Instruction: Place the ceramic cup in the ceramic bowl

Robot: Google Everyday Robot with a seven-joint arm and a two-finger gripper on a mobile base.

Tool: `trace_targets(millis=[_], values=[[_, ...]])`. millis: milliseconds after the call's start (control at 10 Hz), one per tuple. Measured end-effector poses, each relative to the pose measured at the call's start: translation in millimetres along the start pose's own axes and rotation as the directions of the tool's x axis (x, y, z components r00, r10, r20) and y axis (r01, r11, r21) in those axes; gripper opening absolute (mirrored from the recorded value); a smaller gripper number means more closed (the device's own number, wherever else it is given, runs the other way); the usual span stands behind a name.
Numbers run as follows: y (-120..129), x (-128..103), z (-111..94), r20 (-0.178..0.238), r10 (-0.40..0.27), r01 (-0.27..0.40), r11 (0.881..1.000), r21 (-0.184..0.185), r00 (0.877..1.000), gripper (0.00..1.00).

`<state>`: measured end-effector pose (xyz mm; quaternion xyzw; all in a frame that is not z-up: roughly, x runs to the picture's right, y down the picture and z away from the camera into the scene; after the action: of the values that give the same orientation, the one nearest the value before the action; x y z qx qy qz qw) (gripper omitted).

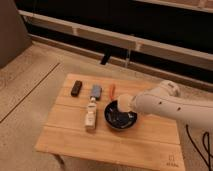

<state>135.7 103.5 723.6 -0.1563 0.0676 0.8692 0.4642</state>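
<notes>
- A robot's white arm reaches in from the right over a low wooden counter, its gripper poised above the far rim of a black bowl.
- The jaws are closed, and the cream-white cup sits at their tip, apparently gripped; the wrist hides much of the contact.
- The cup hangs over the bowl's back-left edge, just above the glossy inside, which shows pale flecks.
- The bowl stands near the middle of the counter, toward the right.
- 1 slim white bottle with a yellowish label lies on its side just left of the bowl.
- 3 small items line the counter's far edge: a black block, a blue-grey object and a thin orange-red piece.
- The counter stands on a speckled floor, with a pale rail against a dark wall behind.
</notes>
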Motion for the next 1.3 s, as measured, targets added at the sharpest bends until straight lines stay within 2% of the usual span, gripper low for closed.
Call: trace_targets(millis=[200, 500, 800, 1300], values=[[10.5, 9.1, 25.5, -0.066, -0.053, 0.055, 0.998, 0.024, 0.996, 0.00], [24.5, 9.1, 49.9, -0.130, -0.098, 0.106, 0.993, 0.060, 0.987, 0.00], [15.2, 5.4, 63.4, -0.171, -0.086, 0.105, 0.989, 0.105, 0.981, 0.00], [-10.6, 9.9, 80.7, -0.223, -0.028, 0.063, 0.987, 0.149, 0.974, 0.00]])
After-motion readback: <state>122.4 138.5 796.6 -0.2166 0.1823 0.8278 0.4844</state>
